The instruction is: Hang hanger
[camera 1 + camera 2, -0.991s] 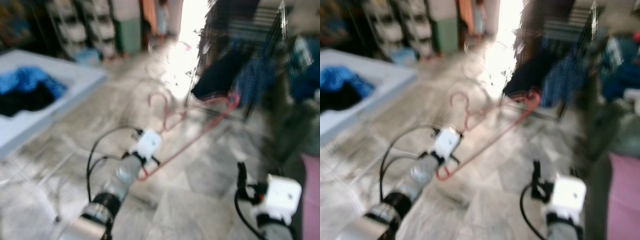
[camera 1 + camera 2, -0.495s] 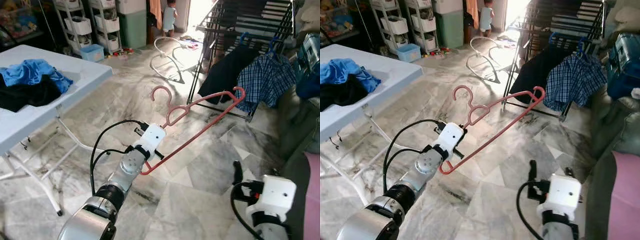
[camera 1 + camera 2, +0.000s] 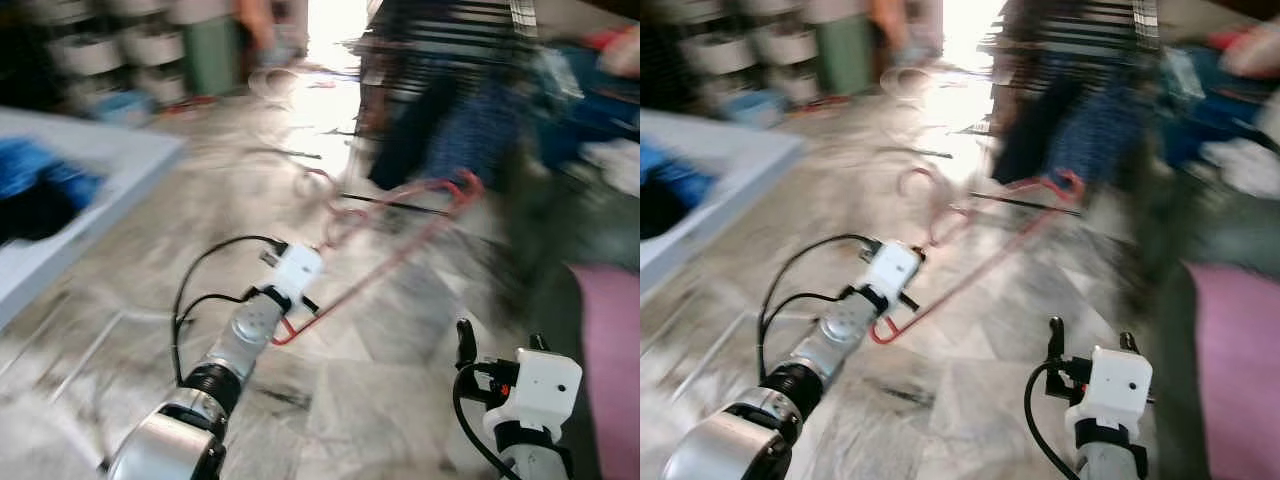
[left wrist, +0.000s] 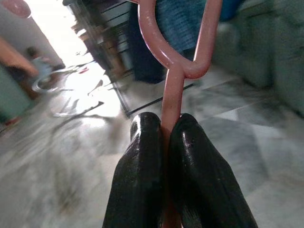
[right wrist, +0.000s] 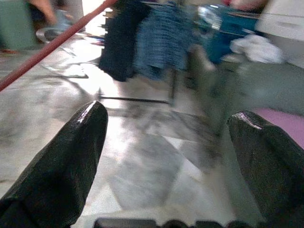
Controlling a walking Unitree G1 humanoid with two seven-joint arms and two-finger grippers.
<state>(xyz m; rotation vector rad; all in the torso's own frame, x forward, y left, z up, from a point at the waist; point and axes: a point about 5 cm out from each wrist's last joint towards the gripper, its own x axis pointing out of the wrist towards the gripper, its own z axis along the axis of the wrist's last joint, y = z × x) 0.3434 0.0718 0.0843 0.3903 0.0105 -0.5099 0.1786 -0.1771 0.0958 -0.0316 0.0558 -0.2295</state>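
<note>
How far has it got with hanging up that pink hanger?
Picked up: the left gripper is clamped on the pink hanger, held out above the floor. The right gripper is open, empty. Left to do: reach the drying rack ahead and hook it on.

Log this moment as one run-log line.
phase: carrying | left gripper: shut on pink hanger | right gripper: open, idle | ahead: drying rack with clothes | view: blurred

Grey-veined marble tile floor (image 3: 380,400), blurred; white table (image 3: 70,200) stands on it at left, carrying a blue garment (image 3: 40,170) and a black one (image 3: 30,210).
</note>
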